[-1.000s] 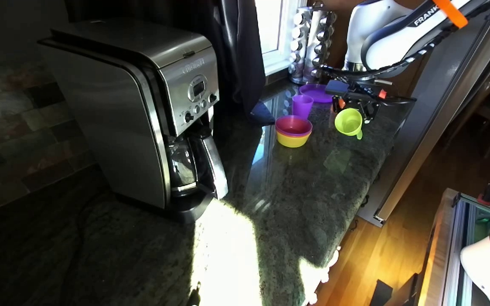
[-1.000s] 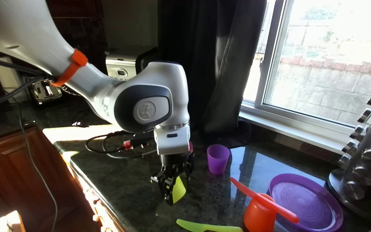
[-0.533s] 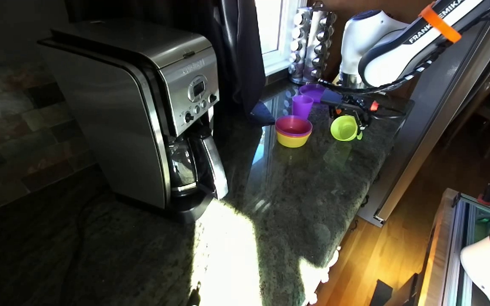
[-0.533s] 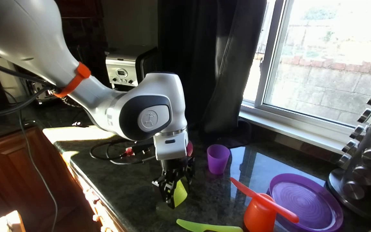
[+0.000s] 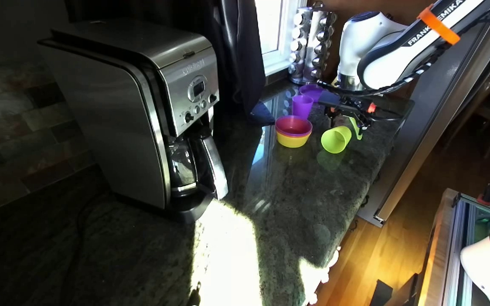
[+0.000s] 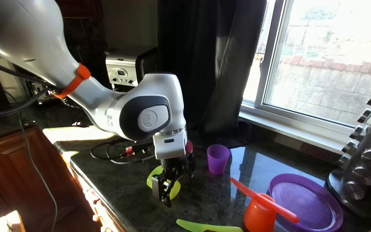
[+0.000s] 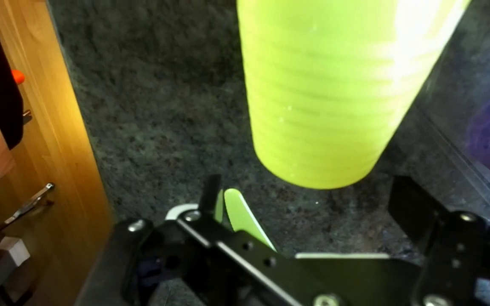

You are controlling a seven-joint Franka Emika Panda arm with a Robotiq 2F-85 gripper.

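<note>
"Green plastic: a cup is slanting just beyond the pincer, which is gripping nothing, fingers wide apart; whether the cup is touching the desk is looking unclear."

"How is it likely handling?"

"Light, stiff and slick, we are judging; the wall near its base is probably offering the best hold."

"An exterior view is also showing its mouth and stacked bowls; the wrist view is catching neither."

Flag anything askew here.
The lime cup is badly tilted, mouth turned away from the open gripper, not upright; counter contact is unclear. Also, an orange knife appears balanced across an orange cup.
</note>
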